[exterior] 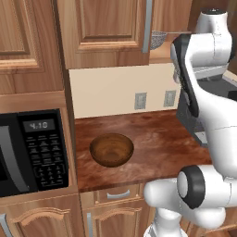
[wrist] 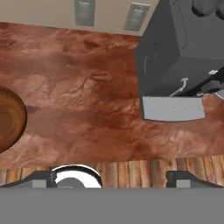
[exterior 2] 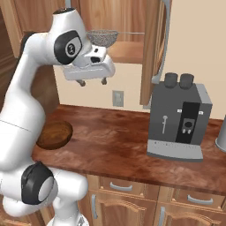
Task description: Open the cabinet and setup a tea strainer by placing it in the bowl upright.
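The cabinet's left door [exterior: 106, 28] is shut. Its right door [exterior 2: 152, 53] stands swung open, seen edge-on. The tea strainer [exterior 2: 102, 37], a silvery mesh basket with a thin wire handle pointing right, sits on the cabinet's lower shelf; it also peeks out past the door [exterior: 157, 39]. My gripper [exterior 2: 93, 81] hangs open and empty just below that shelf, pointing down at the counter. Both fingertips show in the hand view. The dark-brown wooden bowl [exterior: 111, 149] rests on the counter's left part [exterior 2: 54, 134], at the left edge of the hand view [wrist: 8, 118].
A grey coffee machine [exterior 2: 178, 121] stands on the right of the reddish-brown counter [exterior 2: 114, 132], close under the open door. A black microwave [exterior: 32, 152] sits left of the bowl. Two wall outlets [exterior: 140, 100] are on the backsplash. Base cabinets [exterior 2: 119, 187] lie below.
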Controlling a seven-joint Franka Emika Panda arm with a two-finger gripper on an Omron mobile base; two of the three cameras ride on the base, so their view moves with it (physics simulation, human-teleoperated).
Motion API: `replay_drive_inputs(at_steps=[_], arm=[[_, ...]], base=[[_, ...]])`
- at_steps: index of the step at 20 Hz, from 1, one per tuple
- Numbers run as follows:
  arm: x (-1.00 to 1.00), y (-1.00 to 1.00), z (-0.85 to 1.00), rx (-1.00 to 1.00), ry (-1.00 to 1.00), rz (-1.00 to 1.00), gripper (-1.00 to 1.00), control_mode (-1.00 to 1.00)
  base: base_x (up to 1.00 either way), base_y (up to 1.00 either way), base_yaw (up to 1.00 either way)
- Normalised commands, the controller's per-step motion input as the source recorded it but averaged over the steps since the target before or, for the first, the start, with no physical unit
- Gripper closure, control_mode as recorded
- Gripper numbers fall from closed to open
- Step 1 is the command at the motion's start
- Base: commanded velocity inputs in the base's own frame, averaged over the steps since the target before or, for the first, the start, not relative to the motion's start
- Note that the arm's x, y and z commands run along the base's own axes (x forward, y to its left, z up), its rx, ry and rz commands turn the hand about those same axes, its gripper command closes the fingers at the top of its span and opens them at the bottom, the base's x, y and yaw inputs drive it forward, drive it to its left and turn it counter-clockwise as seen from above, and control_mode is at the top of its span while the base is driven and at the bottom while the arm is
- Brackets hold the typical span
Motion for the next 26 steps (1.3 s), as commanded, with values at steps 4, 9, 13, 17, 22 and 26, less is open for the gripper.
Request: replay_drive_inputs(at_steps=[4,9,13,17,22,26], arm=[[0.13,0.23,0.13,0.35,-0.56,-0.37,-1.00,-1.00],[-0.02,0.09,0.92,0.04,-0.36,-0.04,-1.00,-1.00],[0.00,0.26,1.00,-0.02,-0.39,0.06,-1.00,-1.00],[0.00,0.49,0.73,-0.04,-0.33,0.06,-1.00,-1.00],[0.03,0.91,0.24,-0.15,-0.24,0.00,-1.00,-1.00],[0.05,0.73,0.02,-0.17,-0.17,0.00,-1.00,-1.00]], base=[[0.00,0.00,0.00],[0.00,0.00,0.00],[0.00,0.00,0.00],[0.00,0.00,0.00],[0.00,0.00,0.00],[0.00,0.00,0.00]])
